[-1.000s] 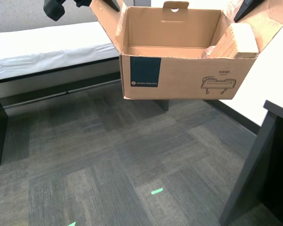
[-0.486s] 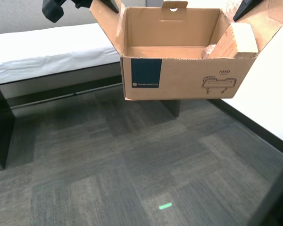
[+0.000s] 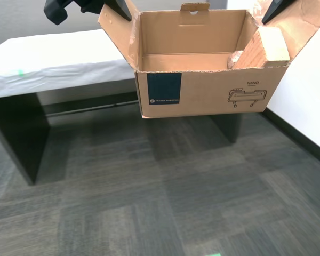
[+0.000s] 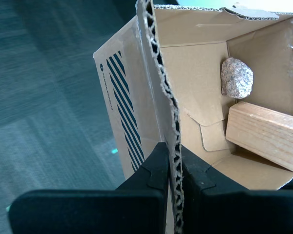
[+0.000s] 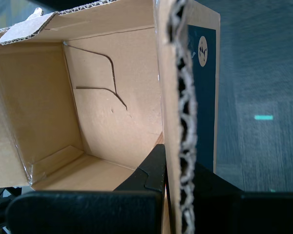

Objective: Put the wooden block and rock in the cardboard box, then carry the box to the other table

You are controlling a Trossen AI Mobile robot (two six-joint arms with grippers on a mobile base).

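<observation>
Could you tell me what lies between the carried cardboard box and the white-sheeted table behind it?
Nothing: in the exterior view only bare grey carpet separates the cardboard box from the white-sheeted table.

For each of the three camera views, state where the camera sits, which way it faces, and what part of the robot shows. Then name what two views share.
Exterior view: on the robot, off the arms, looking forward and down at the cardboard box held above carpet; dark arm parts show at both upper corners.
Second wrist view: on my second gripper, looking along the flap it clamps into the box at the rock and wooden block.
First wrist view: on my first gripper, clamping another flap, looking into a bare box corner.
Shared: both wrist views show the box's inside.
</observation>
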